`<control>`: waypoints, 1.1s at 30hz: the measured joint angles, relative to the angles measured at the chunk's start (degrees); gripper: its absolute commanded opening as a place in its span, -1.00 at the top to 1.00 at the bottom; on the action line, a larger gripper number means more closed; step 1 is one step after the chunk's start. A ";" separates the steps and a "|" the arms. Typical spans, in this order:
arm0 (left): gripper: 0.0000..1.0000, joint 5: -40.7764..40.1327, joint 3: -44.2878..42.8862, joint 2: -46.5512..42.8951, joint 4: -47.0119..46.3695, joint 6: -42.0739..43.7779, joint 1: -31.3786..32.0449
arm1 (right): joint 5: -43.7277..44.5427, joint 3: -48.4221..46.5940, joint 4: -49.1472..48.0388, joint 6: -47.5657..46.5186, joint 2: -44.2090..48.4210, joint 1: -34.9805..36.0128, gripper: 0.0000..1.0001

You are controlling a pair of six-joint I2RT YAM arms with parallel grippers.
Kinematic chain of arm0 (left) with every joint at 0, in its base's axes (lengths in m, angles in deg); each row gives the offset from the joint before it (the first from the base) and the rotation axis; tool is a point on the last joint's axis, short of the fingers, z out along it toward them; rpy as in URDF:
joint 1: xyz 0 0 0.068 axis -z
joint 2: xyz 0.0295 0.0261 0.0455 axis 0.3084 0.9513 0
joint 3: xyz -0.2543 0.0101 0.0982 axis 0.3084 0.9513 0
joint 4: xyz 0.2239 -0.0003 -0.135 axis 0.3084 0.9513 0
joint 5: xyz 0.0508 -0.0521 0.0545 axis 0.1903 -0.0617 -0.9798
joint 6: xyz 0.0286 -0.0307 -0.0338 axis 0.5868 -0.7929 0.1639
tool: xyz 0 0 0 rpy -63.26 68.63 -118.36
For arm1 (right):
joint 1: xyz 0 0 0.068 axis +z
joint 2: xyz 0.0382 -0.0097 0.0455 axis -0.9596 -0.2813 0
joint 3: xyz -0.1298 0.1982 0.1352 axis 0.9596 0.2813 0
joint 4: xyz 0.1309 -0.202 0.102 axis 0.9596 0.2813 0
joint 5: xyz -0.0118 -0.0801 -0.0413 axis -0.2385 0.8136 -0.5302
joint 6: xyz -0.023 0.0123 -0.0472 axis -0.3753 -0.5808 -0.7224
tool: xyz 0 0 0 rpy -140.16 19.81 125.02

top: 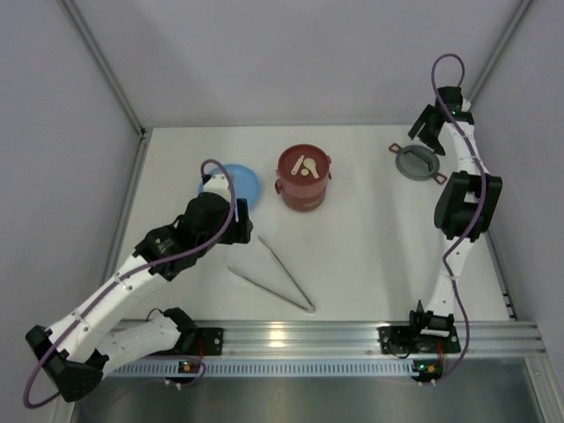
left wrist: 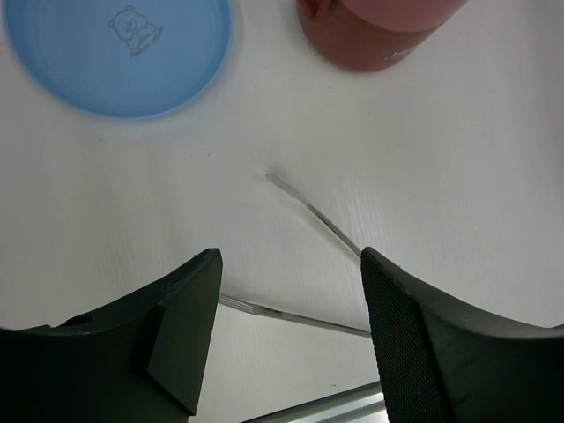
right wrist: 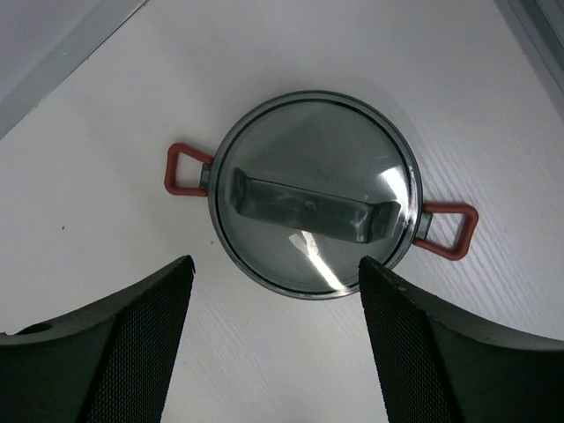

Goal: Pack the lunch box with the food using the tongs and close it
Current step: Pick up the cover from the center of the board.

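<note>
**Top view.** You see the lunch box (top: pixel 304 189) standing upright near mid-table, its top bowl uncovered; the food (top: pixel 307 166) shows there as a few pale pieces inside. From the lunch box:
- The light-blue plate (top: pixel 240 183) lies at 9 o'clock, just beside it and apart from it.
- The grey cover (top: pixel 418 163), with its two red ears, lies flat at 3 o'clock, well apart.
- The tongs (top: pixel 280 280) lie flat on the table (top: pixel 370 256) at about 7 o'clock. Their joined end points to 5 o'clock and their arms spread toward 10 o'clock.

The left gripper (top: pixel 241 217) hangs between the plate and the tongs. The right gripper (top: pixel 426 132) hangs at the cover's 12 o'clock.

**Left wrist view.** Your left gripper (left wrist: pixel 289 256) has its jaws spread and holds nothing. Both tong arms (left wrist: pixel 315 218) lie on the table beneath the gap, untouched. The plate (left wrist: pixel 119 53) sits at 11 o'clock and the lunch box wall (left wrist: pixel 374 35) at 1 o'clock.

**Right wrist view.** Your right gripper (right wrist: pixel 275 264) is likewise parted and empty. The cover (right wrist: pixel 313 150) lies just beyond its fingertips (right wrist: pixel 141 335), handle up, with its ears at 9 and 3 o'clock.
</note>
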 measured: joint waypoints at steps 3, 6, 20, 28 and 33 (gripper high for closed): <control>-0.41 -0.68 3.65 -3.26 -0.50 0.59 0.00 | -0.09 -1.38 -0.98 -1.31 -1.90 -0.37 -0.57; -0.44 -0.83 5.97 -5.90 -1.55 1.22 0.00 | -0.44 -0.90 -2.60 -2.80 -2.29 -1.16 -0.59; -0.49 -1.03 8.39 -7.43 -4.55 2.36 0.00 | -8.11 0.50 -10.40 -6.95 -6.40 -5.55 -0.55; -0.49 -0.59 8.61 -7.13 -4.59 2.34 0.00 | -7.74 -1.40 -11.13 -4.96 -10.71 -5.84 -0.33; -0.49 -0.09 9.03 -6.43 -4.66 2.32 0.00 | -5.38 0.94 -11.08 -3.23 -10.12 -5.81 -0.13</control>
